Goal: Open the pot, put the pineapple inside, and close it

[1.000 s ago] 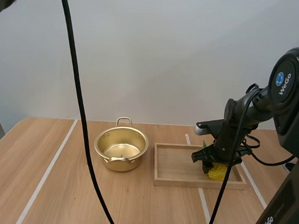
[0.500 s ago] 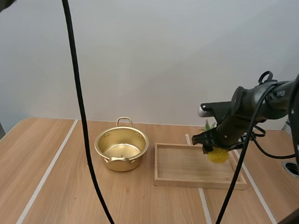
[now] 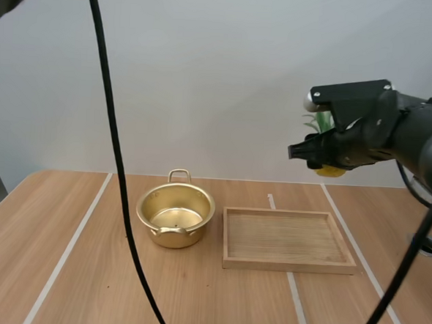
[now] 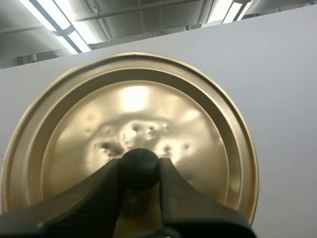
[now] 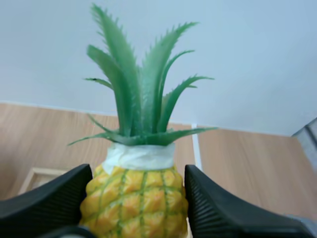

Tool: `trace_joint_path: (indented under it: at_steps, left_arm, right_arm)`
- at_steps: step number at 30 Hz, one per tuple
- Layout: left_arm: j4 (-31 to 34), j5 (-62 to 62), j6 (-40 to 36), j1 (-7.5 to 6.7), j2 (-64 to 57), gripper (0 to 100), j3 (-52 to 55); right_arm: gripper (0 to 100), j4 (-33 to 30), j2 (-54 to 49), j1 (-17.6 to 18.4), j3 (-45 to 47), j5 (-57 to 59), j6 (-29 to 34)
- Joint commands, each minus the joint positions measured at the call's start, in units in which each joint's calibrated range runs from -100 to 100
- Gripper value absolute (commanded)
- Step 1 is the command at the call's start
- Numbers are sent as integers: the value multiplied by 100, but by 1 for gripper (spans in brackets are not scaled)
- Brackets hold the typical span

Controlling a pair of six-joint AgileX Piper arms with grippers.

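Aloft, the left pincer [image 4: 140, 172] is pinching the lid [image 4: 130, 116] by its knob, freeing the pot [image 3: 174, 215] for the pineapple [image 5: 137, 192] the right pincer [image 3: 321, 156] is clasping.

High overview; wrist close-ups: lid [image 4: 148, 111], pineapple [image 5: 136, 198]

Right arm [image 3: 401, 136] black; 2 fingers [image 5: 233, 208] possibly ribbed.

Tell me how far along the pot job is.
Done: the pot is open, its lid held in the left gripper. In hand: the right gripper grips the pineapple in the air, clear of the tray. Left: put it in the pot, replace the lid.
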Motion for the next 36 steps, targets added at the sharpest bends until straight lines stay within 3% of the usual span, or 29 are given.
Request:
trace_joint_path:
  at_steps: [1,9,17,36]
  left_arm:
    - [-40,-172,-25,-11,-44,0,-52]
    - [-40,-172,-25,-11,-44,0,-52]
    - [-40,-172,-25,-11,-44,0,-52]
    - [-40,-172,-25,-11,-44,0,-52]
  right_arm:
    - [0,124,-404,-23,13,-98,-48]
    - [0,568,-991,-23,13,256,-48]
    - [0,606,-1394,50,13,720,-60]
    - [0,366,-1391,1876,13,541,-148]
